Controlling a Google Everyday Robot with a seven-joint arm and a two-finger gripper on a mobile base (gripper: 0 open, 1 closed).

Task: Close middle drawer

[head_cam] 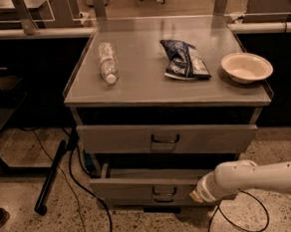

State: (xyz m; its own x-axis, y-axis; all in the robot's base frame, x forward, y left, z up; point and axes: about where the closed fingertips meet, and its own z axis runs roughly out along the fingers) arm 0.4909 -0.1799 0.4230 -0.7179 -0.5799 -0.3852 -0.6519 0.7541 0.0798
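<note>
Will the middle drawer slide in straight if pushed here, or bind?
The middle drawer looks like rigid metal, so it should slide, not flex. The end effector sits right of its central handle, so an off-centre push may skew it. Its tray looks bare: likely light.

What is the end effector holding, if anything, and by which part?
Cannot tell. The end effector is at the front of the middle drawer, right of its handle, which it does not grip; whether it holds anything is hidden.

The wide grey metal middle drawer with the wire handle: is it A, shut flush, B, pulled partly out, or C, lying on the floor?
B: the grey middle drawer juts forward, tray showing behind its front; the robot's pale gripper is by its front's right end.
</note>
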